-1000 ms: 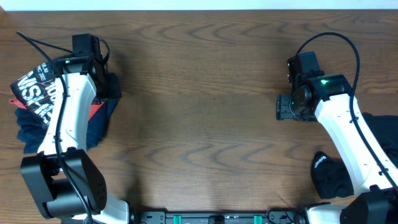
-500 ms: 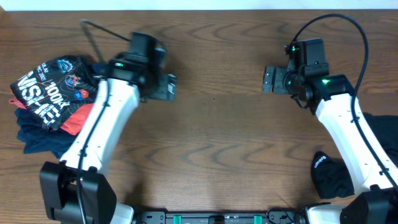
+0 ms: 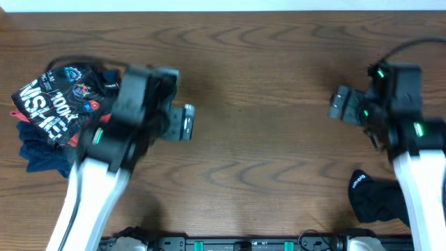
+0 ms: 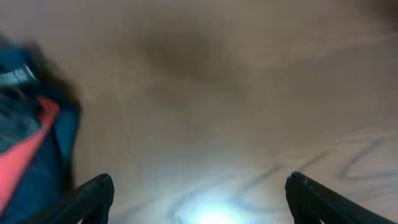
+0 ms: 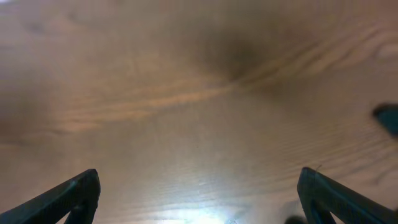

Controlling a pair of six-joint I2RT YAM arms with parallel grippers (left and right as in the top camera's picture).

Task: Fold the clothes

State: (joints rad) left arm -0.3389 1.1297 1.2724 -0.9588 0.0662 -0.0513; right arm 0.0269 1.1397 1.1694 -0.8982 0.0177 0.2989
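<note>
A folded black T-shirt [image 3: 52,101] with white lettering and a red-blue logo lies on a pile of dark blue and red garments [image 3: 38,150] at the table's left edge. In the left wrist view the pile [image 4: 31,155] shows blurred at the left. My left gripper [image 3: 187,122] is open and empty over bare wood, right of the pile; its fingertips [image 4: 199,193] are wide apart. My right gripper [image 3: 339,103] is open and empty over bare wood at the right; its fingertips [image 5: 199,190] are wide apart. A crumpled black garment [image 3: 373,195] lies at the front right.
The wooden table [image 3: 258,160] runs across the whole view. A small white logo [image 3: 358,185] shows on the black garment at the front right. A dark scrap [image 5: 388,118] shows at the right edge of the right wrist view.
My left arm left the pile and swung right and toward the front. My right arm moved up and slightly right. Both are blurred with motion.
</note>
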